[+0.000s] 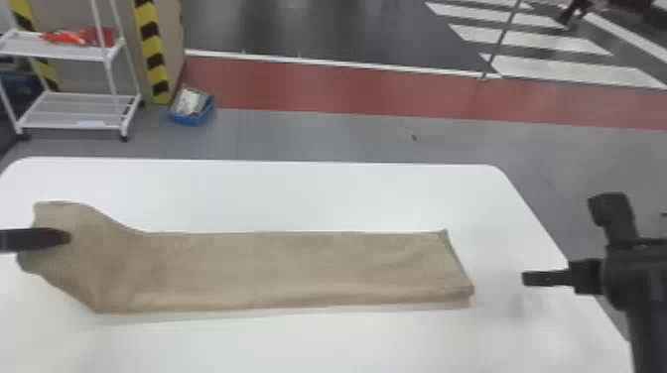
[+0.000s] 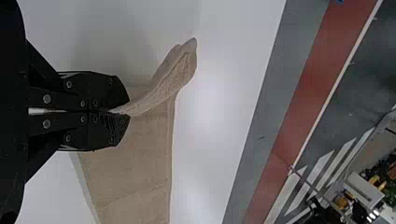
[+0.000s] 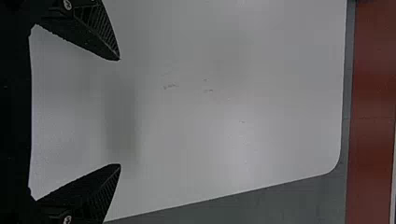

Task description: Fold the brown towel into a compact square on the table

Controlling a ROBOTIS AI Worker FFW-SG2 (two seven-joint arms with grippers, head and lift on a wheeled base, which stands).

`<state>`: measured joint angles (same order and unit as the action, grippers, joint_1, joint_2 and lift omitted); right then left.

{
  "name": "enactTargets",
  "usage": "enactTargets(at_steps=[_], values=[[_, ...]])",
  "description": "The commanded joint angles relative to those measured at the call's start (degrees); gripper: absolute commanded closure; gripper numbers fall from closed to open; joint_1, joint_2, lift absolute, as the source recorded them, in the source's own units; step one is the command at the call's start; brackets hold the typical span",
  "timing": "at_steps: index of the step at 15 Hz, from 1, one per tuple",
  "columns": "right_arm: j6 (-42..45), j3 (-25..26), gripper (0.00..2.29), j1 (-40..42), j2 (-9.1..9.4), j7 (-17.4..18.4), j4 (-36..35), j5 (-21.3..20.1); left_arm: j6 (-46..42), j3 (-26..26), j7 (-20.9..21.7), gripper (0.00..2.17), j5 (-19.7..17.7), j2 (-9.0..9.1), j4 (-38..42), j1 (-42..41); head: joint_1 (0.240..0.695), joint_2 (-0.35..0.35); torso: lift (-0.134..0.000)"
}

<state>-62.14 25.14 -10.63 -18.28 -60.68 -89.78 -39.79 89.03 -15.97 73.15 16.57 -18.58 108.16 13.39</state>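
One towel end I pinch in my closed left gripper, presumably to fold inward, my right gripper wide open and empty.

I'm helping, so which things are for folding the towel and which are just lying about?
For the job:
brown towel
white table
left gripper, jaws shut on the towel
right gripper, jaws open

Just lying about:
white cart
red things on its top shelf
blue bin on the floor

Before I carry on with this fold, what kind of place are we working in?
Likely a workshop or industrial hall: yellow-and-black hazard striping, a white wheeled cart and a red floor lane lie beyond the table.
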Motion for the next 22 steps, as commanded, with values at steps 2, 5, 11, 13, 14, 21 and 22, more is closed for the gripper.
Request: enactTargets(at_steps=[2,5,11,13,14,21,22], values=[[-1.1,0.43,0.06,1.75,-0.26,-0.32,-2.77,0.42,1.0,5.6,-0.73,1.83,0.74,6.63,8.03,-0.38,0.695,-0.268,-0.124],[-2.51,1.14,0.06,3.42,-0.35,-1.11,-5.58,1.29,1.0,10.88,-3.72,1.83,2.59,12.43,11.02,0.76,0.695,-0.35,-0.124],[-3.03,2.19,0.06,5.53,0.09,-1.64,-8.66,2.35,1.0,21.25,-9.26,1.83,7.51,18.73,12.6,4.63,0.695,-0.35,-0.124],[-3.03,2.63,0.06,6.5,0.09,-1.64,-9.36,2.88,1.0,24.15,-10.05,1.83,7.68,18.73,11.55,4.71,0.695,-0.35,-0.124],[-2.86,3.16,0.06,6.85,0.09,-1.64,-9.45,3.32,1.0,25.73,-10.22,1.83,7.68,18.73,11.46,4.27,0.695,-0.35,-0.124],[-0.92,6.59,0.06,8.96,-0.35,-1.64,-9.8,5.95,1.0,36.19,-19.28,1.83,5.75,18.73,6.36,2.96,0.695,-0.35,-0.124],[-0.92,7.03,0.06,9.05,-0.35,-1.64,-9.8,6.48,1.0,36.98,-20.16,1.83,5.49,18.73,5.13,3.04,0.695,-0.35,-0.124]])
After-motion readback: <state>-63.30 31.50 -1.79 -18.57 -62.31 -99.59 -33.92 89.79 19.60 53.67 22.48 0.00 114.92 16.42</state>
